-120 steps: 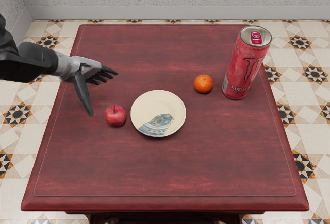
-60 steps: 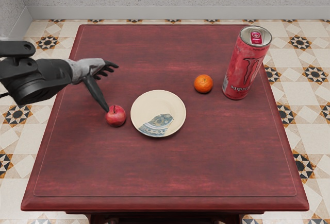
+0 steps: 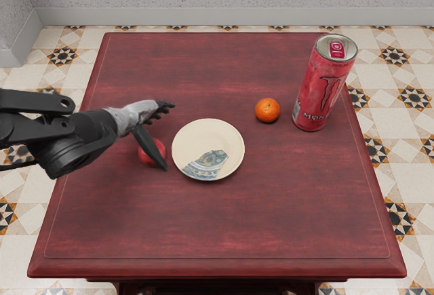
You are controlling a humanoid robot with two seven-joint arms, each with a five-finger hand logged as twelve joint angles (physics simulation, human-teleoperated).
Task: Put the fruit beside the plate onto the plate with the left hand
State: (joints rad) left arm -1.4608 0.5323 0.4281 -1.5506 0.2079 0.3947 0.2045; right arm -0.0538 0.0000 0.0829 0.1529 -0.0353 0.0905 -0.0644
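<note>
left hand (image 3: 141, 116) arriving over the apple (image 3: 145, 157)
having swung in from the left, it is now hovering with fingers spread, one digit crossing the apple, gripping nothing; the apple is sitting just left of the plate (image 3: 207, 138), awaiting a grasp.

Bulky charcoal left arm (image 3: 62, 147), pale grey left hand (image 3: 137, 116), slender black fingers (image 3: 152, 150), seemingly matte.

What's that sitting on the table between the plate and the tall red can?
A small orange, seen in the head view, apart from both the plate and the can.
</note>
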